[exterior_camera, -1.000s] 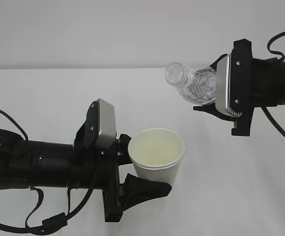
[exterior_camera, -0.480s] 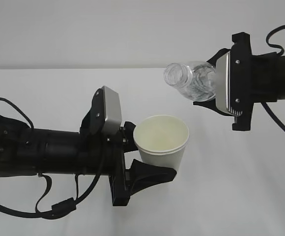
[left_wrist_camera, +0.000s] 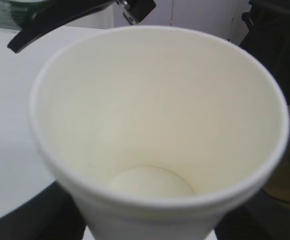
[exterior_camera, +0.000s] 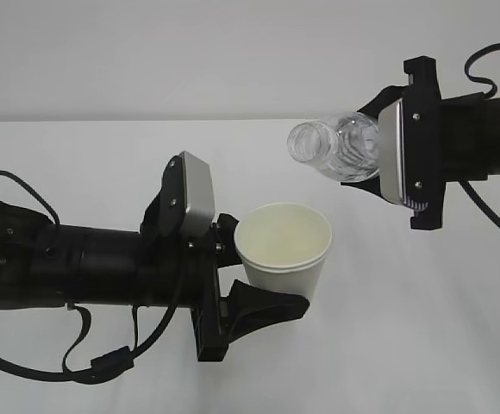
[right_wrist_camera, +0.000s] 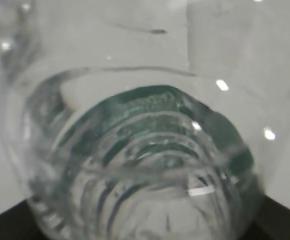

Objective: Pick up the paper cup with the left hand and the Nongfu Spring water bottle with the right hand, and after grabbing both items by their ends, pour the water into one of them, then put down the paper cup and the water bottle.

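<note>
My left gripper (exterior_camera: 263, 269) is shut on the white paper cup (exterior_camera: 284, 254) and holds it upright above the table. In the left wrist view the cup (left_wrist_camera: 155, 115) fills the frame; its cream inside shows no water that I can make out. My right gripper (exterior_camera: 366, 145) is shut on the base end of the clear, capless water bottle (exterior_camera: 336, 147). The bottle lies nearly level, its mouth pointing left, above the cup's rim and apart from it. No stream shows. In the right wrist view the ribbed bottle (right_wrist_camera: 135, 165) with its green tint hides the jaws.
A white table (exterior_camera: 422, 328) stretches under both arms, with a pale wall (exterior_camera: 190, 52) behind its far edge. Black cables loop beneath the left arm (exterior_camera: 60, 276) and behind the right arm (exterior_camera: 483, 129).
The left arm carried the cup right and a little up, then held still. The right gripper tipped the bottle flatter, and its mouth dropped slightly toward the cup.
</note>
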Robot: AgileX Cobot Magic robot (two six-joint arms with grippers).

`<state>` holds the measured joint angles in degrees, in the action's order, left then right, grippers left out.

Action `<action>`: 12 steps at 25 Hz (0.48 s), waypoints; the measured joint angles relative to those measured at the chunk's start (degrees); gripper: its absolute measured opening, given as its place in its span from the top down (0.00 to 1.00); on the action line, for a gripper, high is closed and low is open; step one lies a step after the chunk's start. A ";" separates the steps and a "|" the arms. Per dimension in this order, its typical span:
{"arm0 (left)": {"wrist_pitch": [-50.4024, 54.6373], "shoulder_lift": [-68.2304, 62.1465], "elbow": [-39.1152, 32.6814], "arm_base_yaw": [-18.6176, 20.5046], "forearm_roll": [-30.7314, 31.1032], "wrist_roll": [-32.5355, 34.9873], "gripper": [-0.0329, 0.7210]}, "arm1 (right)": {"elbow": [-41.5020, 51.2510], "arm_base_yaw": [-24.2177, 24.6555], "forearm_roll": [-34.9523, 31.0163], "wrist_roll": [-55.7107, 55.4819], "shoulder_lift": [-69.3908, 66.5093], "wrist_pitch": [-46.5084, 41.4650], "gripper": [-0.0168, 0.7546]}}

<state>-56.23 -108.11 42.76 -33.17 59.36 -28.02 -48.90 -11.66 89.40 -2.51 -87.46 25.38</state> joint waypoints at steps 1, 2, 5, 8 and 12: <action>0.00 0.00 0.00 0.00 0.10 -0.10 0.30 | 0.00 0.00 0.00 0.23 0.00 0.00 0.34; 0.00 0.00 0.00 0.00 0.08 -0.22 0.30 | 0.00 0.00 0.00 0.48 0.00 0.00 0.34; 0.00 0.00 0.00 0.00 0.50 -0.33 0.31 | 0.00 0.00 0.00 1.52 0.00 0.00 0.34; 0.00 0.00 0.00 0.00 0.74 -0.33 0.31 | 0.00 0.00 0.00 3.10 0.00 0.00 0.34; 0.00 0.00 0.00 0.00 1.00 -0.41 0.31 | 0.00 0.00 0.00 5.06 0.00 0.00 0.34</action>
<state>-56.23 -108.11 42.76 -33.17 60.36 -28.44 -48.90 -11.66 89.40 2.55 -87.46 25.38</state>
